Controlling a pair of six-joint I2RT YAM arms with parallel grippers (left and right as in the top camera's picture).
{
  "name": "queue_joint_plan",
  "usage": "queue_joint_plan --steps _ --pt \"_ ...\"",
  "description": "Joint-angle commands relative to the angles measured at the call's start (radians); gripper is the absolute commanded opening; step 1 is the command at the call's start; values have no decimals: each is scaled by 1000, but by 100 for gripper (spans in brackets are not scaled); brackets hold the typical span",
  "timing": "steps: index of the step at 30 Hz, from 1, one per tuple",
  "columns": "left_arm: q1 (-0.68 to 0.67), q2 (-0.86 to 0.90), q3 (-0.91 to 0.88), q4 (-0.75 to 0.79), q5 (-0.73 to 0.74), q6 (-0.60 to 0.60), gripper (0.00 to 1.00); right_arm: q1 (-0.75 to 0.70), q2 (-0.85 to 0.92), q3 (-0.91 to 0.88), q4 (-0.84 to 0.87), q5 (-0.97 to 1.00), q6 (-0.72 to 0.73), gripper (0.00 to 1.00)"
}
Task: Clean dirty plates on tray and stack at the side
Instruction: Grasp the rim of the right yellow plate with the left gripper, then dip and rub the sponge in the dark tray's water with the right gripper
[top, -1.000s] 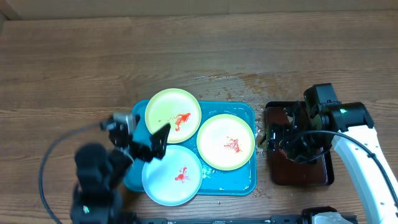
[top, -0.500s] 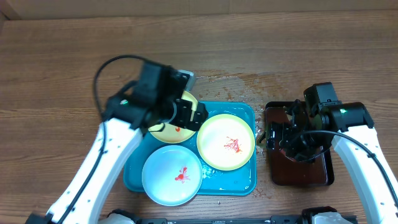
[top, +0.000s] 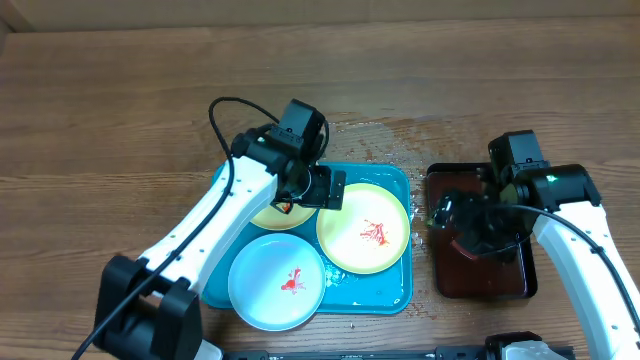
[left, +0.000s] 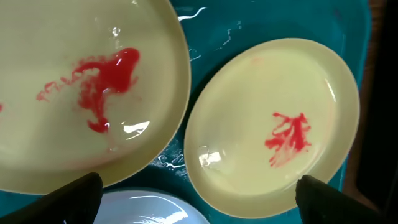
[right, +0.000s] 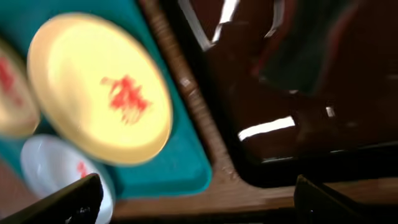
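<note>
The turquoise tray (top: 400, 292) holds three plates with red smears. One yellow-green plate (top: 266, 210) lies at its back left, partly under my left arm. A second yellow-green plate (top: 363, 228) lies at the right, and the white plate (top: 277, 282) at the front. My left gripper (top: 322, 190) is open and empty, hovering between the two yellow-green plates (left: 81, 93) (left: 273, 130); the white plate (left: 149, 210) shows below. My right gripper (top: 466, 214) is open and empty over the black tray (top: 512, 282).
The black tray (right: 298, 93) holds glossy reddish-brown liquid and stands right of the turquoise tray (right: 180, 155), with a strip of wooden table between. Water drops lie on the table behind the turquoise tray (top: 370, 128).
My left arm has swung from the front left up over the turquoise tray, and its gripper now hangs between the plates. My right gripper has shifted slightly over the black tray.
</note>
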Motion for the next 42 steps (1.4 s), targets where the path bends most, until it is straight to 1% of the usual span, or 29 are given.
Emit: queue_joint_plan --steps 1,6,9,11,15,17,19,20,23,24,25,27,28,29,32,34,36,42 --pt "-40 8 18 -3 -82 -88 100 3 22 20 38 164 159 100" --pt "-95 8 18 -3 -152 -88 100 3 64 9 81 178 159 100" --pt "-118 8 18 0 -153 -89 100 -3 111 -21 132 194 167 100" --pt "-128 8 18 2 -153 -88 100 -14 161 -33 146 192 194 100" --pt "-128 8 18 6 -155 -84 100 -34 261 -39 168 195 193 99" --pt "-128 8 18 5 -172 -84 100 -50 303 -39 168 202 193 82" --pt "-128 8 18 5 -174 -78 100 -73 336 -39 168 202 193 59" --pt "-128 8 18 5 -174 -77 100 -90 351 -39 168 202 193 54" --pt "-128 8 18 6 -174 -77 100 -136 375 -39 172 212 185 53" --pt "-128 8 18 6 -175 -76 100 -161 385 -39 172 220 185 59" --pt "-128 8 18 7 -175 -73 100 -171 389 -40 172 220 184 62" --pt "-128 8 18 7 -175 -73 100 -196 397 -43 177 219 159 63" --pt "-128 8 18 7 -175 -73 100 -204 399 -47 184 219 148 61" --pt "-128 8 18 7 -175 -73 100 -209 399 -52 196 216 130 56" --pt "-128 8 18 13 -175 -72 100 -210 399 -67 230 209 95 47" --pt "-128 8 18 21 -175 -72 100 -208 399 -79 256 189 52 44" --pt "-128 8 18 27 -175 -72 100 -208 399 -95 283 163 -5 44" --pt "-128 8 18 32 -175 -72 100 -208 399 -131 311 160 -82 45"
